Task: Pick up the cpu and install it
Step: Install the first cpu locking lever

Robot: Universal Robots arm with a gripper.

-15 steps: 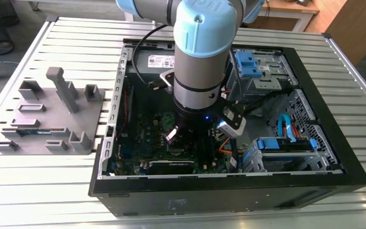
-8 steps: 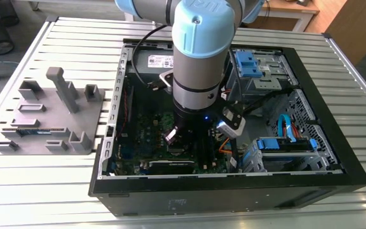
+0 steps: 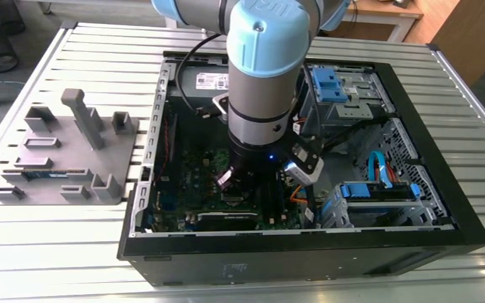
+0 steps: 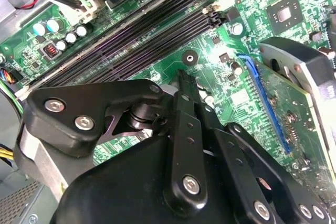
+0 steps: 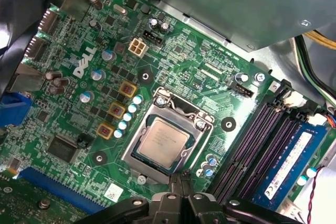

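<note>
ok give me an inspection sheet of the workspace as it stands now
surface: slatted metal table carrying an open computer case.
job's things: cpu lies flat inside the silver socket frame on the motherboard.
clutter: grey fixture tray on the table at the exterior view's left; a blue memory stick with a white label stands in a slot beside the empty memory slots.
grippers: gripper hangs just over the board beside the socket, holding nothing that shows.
cables: blue cable and black cable in the case.
surroundings: wooden furniture beyond the table.
</note>
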